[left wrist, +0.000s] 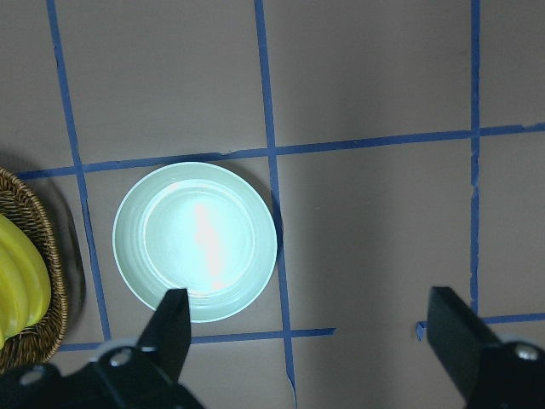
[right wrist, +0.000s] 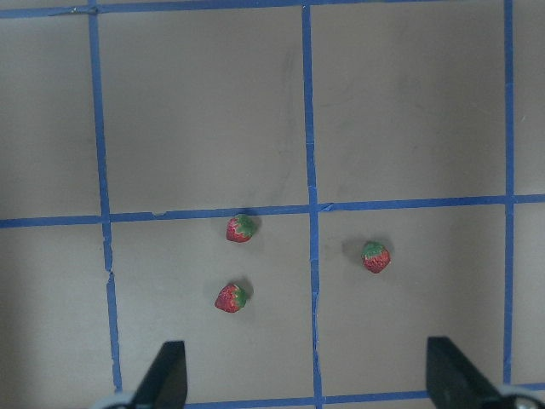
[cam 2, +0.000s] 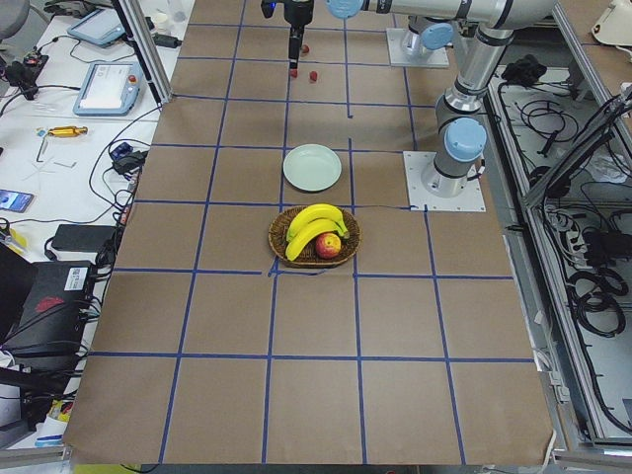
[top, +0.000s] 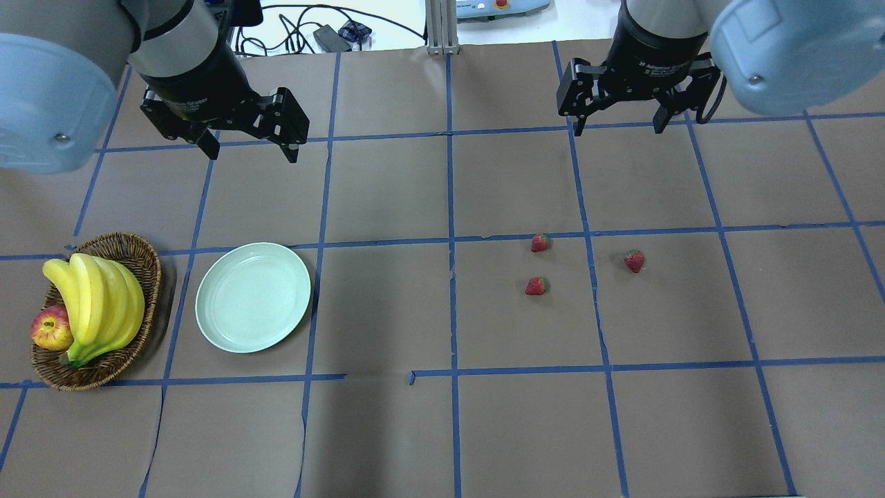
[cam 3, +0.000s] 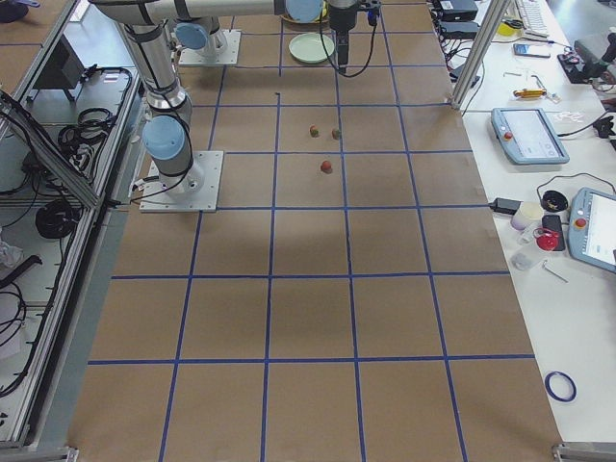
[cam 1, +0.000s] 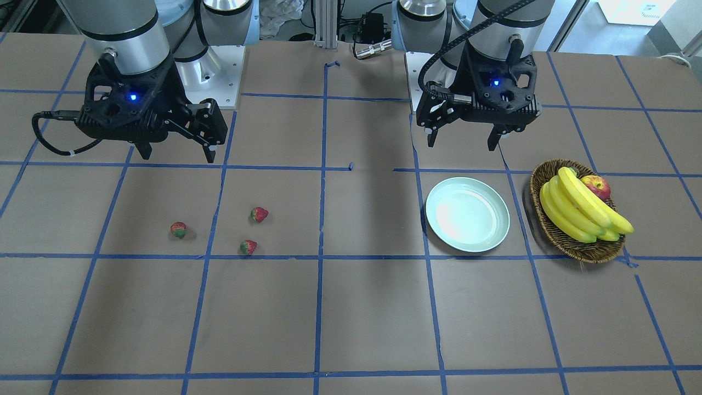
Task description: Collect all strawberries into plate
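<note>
The three strawberries lie loose on the table near the right gripper, which hangs spread wide and empty, well apart from the plate by the equally spread left gripper. Best to drop straight over one of them (the lone outer strawberry has most room), straddle it and close gently.
</note>
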